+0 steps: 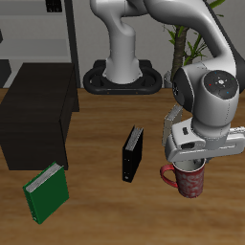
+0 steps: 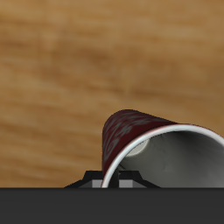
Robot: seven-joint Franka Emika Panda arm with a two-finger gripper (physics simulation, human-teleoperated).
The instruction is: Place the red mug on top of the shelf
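From my seat the gripper [image 1: 194,163] sits right down over the red mug [image 1: 189,179], which stands upright on the table [image 1: 105,215]; the fingers seem to be at its rim, though I can't tell whether they grip. A black book [image 1: 132,154] stands just beside it, a green book [image 1: 46,192] farther along. The shelf [image 1: 36,122] sits well apart, its flat top bare.

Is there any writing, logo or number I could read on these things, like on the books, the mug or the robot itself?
No readable text anywhere.
Green book: plain cover, no title visible.
Black book: pale marks on the spine, too small and blurred to read.
Red mug: only a pale swirly pattern, no letters.
Black shelf: bare.
Robot arm and end effector: no legible label.
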